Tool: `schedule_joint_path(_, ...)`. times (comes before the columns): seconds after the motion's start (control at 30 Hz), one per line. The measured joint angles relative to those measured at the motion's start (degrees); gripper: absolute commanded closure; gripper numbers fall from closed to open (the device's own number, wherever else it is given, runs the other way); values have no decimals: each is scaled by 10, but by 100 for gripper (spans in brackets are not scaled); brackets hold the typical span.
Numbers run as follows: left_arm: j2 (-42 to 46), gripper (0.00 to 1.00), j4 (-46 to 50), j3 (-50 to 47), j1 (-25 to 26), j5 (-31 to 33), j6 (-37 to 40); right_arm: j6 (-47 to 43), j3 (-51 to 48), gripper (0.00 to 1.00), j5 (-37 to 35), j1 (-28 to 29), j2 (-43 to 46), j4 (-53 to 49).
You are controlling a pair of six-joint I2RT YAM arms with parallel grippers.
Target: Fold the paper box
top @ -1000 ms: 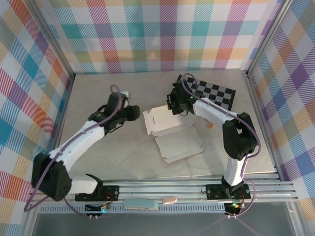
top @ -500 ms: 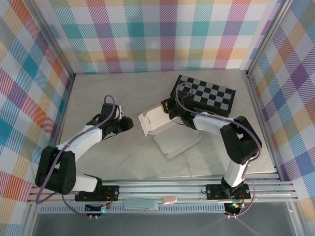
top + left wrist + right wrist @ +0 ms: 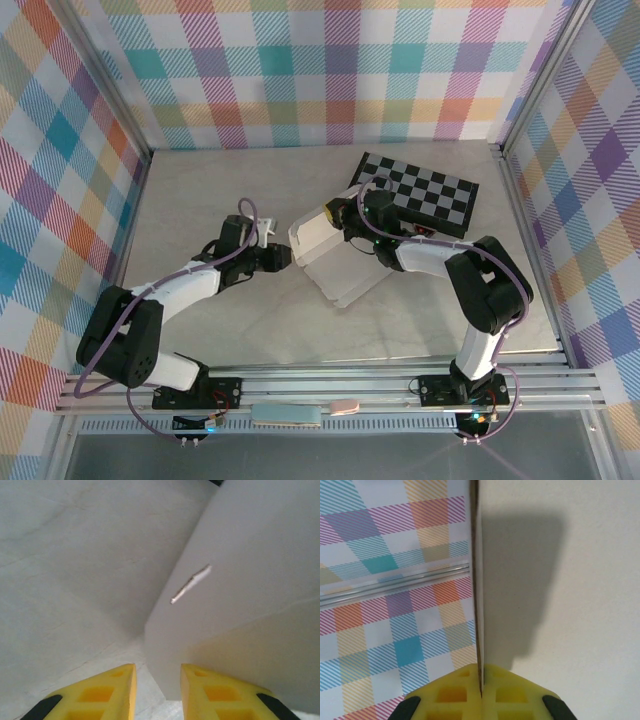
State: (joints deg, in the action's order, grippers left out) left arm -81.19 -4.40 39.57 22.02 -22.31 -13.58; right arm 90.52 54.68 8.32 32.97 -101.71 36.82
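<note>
The white paper box (image 3: 322, 242) lies mid-table with its far-left part tipped up off the surface. My right gripper (image 3: 351, 219) is shut on the top edge of that raised panel. In the right wrist view the thin cardboard edge (image 3: 478, 580) runs straight into the closed gripper (image 3: 481, 679). My left gripper (image 3: 285, 258) sits low at the box's left corner. In the left wrist view its yellow fingers (image 3: 120, 680) stand apart, and the box's lower corner (image 3: 250, 580) reaches just into the gap of the left gripper (image 3: 157, 677), with neither finger seen touching it.
A black-and-grey chequered board (image 3: 430, 195) lies behind the box at the back right. Plaid walls close off the left, back and right. The metal rail (image 3: 330, 385) runs along the near edge, with a pink item (image 3: 343, 406) below it.
The right gripper has pulled the box leftward and tipped its panel up steeper. The left gripper has moved right, up to the box's corner, with its fingers closer together.
</note>
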Motion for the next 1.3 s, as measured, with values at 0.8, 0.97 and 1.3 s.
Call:
schedule_joint_path(0.8, -31, 58, -27, 19, 49, 39, 16, -4, 0, 100, 10, -1, -13, 11)
schedule_joint_path(0.97, -41, 55, -34, 26, 55, 57, 11, -6, 0, 100, 10, -4, -19, 18)
schedule_joint_path(1.3, -59, 53, -52, 27, 64, 91, -8, -6, -3, 100, 7, -4, -19, 23)
